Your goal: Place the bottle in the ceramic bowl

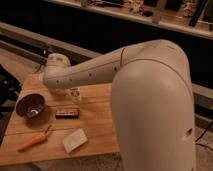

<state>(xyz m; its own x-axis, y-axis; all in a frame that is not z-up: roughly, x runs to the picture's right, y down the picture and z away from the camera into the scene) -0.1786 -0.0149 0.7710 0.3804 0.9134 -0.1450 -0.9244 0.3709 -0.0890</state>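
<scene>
Bottle point(75, 94) stood upright near the far edge of the wooden table point(100, 127), to the right of the ceramic bowl point(31, 105). The gripper point(74, 91) hung directly over it under the arm's end. Whether it clasped the bottle could not be told.

Gripper point(75, 93) over table point(100, 117), near ceramic bowl point(31, 105)

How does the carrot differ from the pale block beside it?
The carrot is orange, long and thin; the pale block is whitish, broad and flat. The carrot lies nearer the left edge; the pale block lies to its right. Both rest flat on the wooden table. The gripper hangs under the arm, behind both.
</scene>
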